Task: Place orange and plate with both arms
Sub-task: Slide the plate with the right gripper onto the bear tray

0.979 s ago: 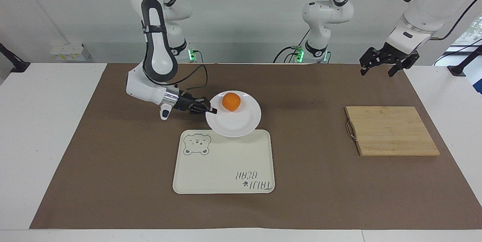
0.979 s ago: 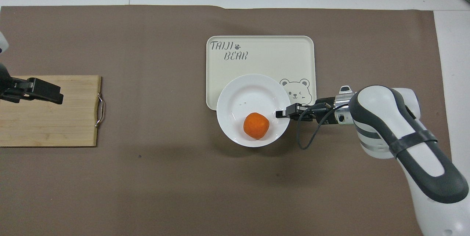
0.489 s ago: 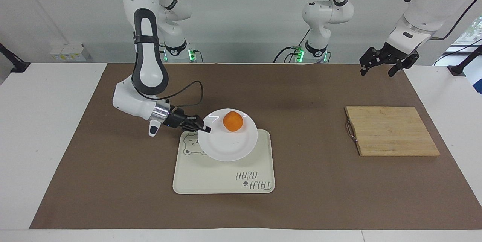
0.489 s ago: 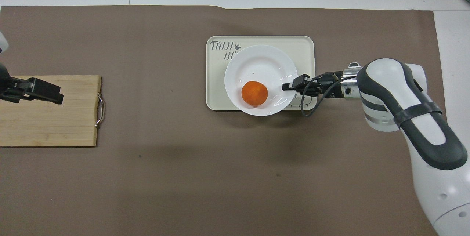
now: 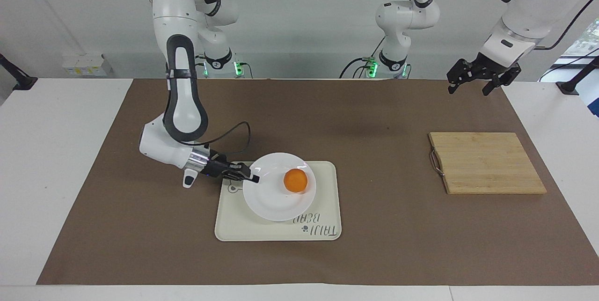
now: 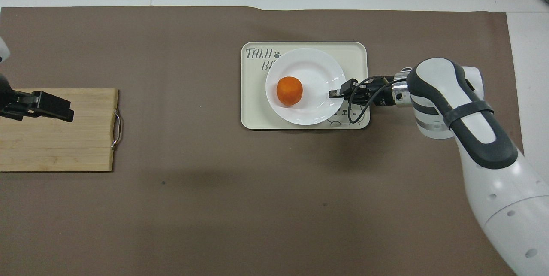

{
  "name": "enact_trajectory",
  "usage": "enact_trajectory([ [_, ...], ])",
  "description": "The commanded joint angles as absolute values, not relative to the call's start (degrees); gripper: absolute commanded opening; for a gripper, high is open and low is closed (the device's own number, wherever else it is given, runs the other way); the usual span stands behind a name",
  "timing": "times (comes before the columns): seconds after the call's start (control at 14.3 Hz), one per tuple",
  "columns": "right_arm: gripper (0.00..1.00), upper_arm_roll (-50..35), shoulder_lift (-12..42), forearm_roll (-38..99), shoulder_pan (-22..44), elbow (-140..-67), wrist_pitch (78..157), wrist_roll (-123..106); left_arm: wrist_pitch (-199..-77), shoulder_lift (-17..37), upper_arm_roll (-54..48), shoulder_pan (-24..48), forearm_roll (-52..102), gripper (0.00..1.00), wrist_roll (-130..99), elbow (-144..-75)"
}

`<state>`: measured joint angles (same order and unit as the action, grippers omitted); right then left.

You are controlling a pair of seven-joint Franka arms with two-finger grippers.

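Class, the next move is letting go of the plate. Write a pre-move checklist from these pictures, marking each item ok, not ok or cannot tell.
1. plate lies within the tray outline: ok.
2. orange sits on the plate: ok.
3. right gripper grips the plate's rim: ok.
4. Plate rests fully on the tray: cannot tell.
5. left gripper waits, raised by the cutting board: ok.

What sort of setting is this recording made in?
Likely a robot lab bench, not a kitchen: two arms bolted along a white table covered by a brown mat, with only a tray, plate, orange and cutting board.
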<state>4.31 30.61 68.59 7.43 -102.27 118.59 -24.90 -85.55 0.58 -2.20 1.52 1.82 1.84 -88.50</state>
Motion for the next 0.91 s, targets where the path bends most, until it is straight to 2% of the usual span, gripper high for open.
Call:
enact_trajectory([
  [0.0,0.0,3.87,31.73,69.7,7.21,-100.02,118.83,-23.82,-85.34,0.88,-2.64,0.7,2.02,1.0,2.02,-87.63],
  [0.63,0.0,3.78,32.61,70.14,7.56,-100.55,120.85,-25.93,-85.34,0.88,-2.64,0.7,2.02,1.0,2.11,-87.63],
  [0.7,0.27,3.78,32.61,69.96,7.38,-100.46,120.68,-25.93,-85.34,0.88,-2.64,0.79,2.02,1.0,2.02,-87.63],
  [0.77,0.66,3.87,32.61,69.53,7.56,-100.46,120.76,-25.93,-85.34,0.88,-2.64,0.79,2.02,1.0,2.02,-87.63],
  [0.84,1.0,3.87,32.43,69.17,7.73,-100.46,120.85,-25.93,-85.34,0.88,-2.64,0.79,2.02,1.0,2.11,-87.63],
])
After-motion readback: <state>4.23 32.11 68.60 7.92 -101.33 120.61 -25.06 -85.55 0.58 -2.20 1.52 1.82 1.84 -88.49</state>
